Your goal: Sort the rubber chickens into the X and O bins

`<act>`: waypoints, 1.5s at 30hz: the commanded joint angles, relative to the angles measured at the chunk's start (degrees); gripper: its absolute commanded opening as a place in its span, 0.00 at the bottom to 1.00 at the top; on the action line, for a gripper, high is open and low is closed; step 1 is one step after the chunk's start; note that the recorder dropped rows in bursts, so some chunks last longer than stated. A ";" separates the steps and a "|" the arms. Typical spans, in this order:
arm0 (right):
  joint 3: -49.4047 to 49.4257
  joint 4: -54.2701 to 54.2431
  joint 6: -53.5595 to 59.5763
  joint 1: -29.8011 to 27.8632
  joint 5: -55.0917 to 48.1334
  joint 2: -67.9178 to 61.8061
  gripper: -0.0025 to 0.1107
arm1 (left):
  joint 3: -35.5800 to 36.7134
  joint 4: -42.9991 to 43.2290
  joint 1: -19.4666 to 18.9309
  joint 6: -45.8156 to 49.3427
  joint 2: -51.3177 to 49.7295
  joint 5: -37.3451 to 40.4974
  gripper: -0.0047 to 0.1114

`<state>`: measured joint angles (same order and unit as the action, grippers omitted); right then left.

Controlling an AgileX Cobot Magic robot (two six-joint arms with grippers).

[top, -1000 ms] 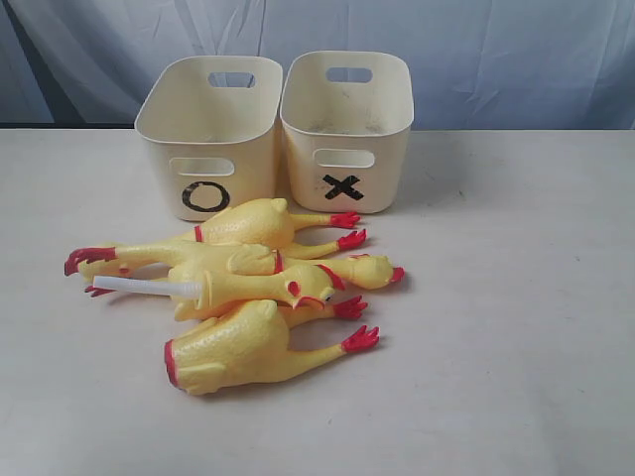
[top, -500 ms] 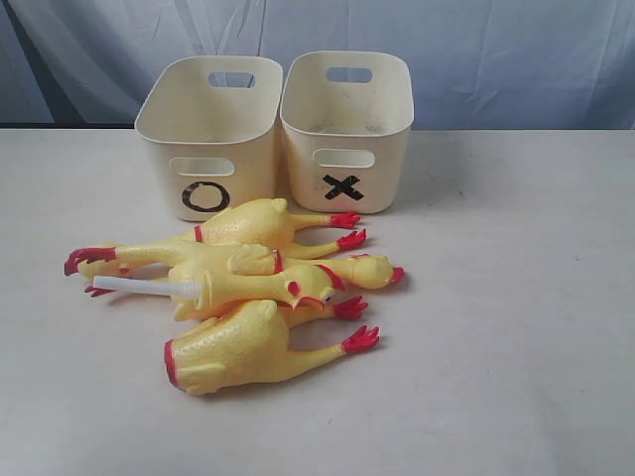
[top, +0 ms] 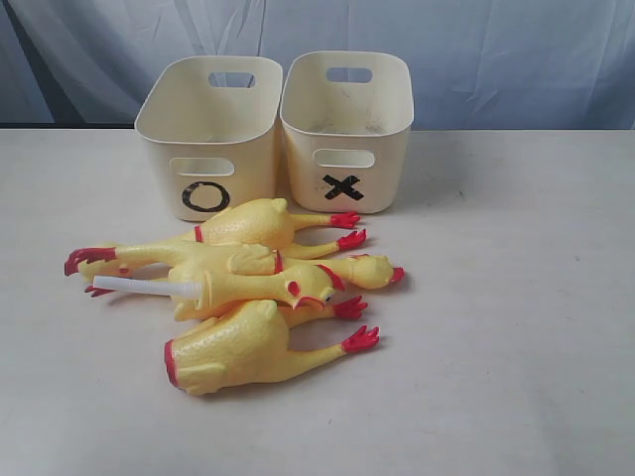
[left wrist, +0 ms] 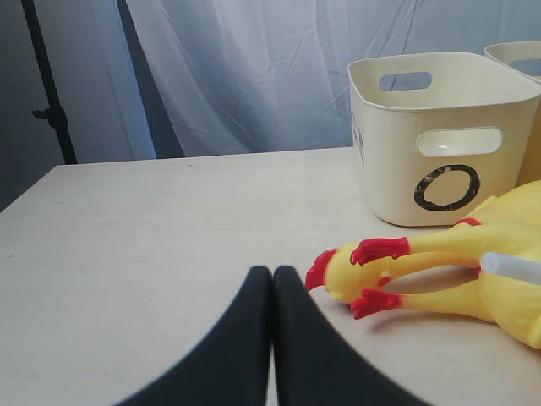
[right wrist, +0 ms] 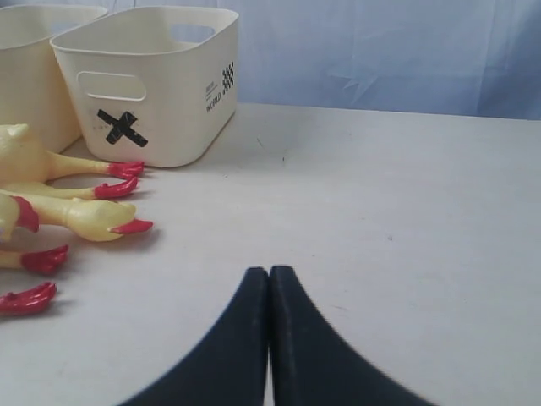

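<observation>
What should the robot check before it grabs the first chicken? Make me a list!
1. O bin and X bin upright with open tops: ok.
2. Bin floors empty: cannot tell, they are hidden in these views.
3. Left end effector open for a grab: not ok, it is shut and holds nothing.
4. Right end effector open for a grab: not ok, it is shut and holds nothing.
5. Rubber chickens lying apart: not ok, they are heaped against each other on the table, in front of the bins.
</observation>
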<state>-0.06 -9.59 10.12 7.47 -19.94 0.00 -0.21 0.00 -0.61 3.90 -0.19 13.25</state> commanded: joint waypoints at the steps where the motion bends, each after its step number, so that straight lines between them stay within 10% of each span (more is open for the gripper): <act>1: 0.06 -1.40 0.07 -0.30 2.77 0.00 0.01 | 0.21 0.00 -0.42 -0.28 0.19 0.05 0.04; 24: 0.06 -9.23 0.07 -0.30 13.27 0.00 0.01 | 0.21 0.00 -0.42 -0.28 0.19 0.05 0.04; 45: -2.68 -40.53 0.35 -0.30 14.92 0.00 0.01 | 0.21 0.00 -0.42 -0.28 0.19 0.05 0.04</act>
<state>-0.50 -50.24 10.12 7.47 -0.73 0.00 -0.21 0.00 -0.61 3.90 -0.19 13.25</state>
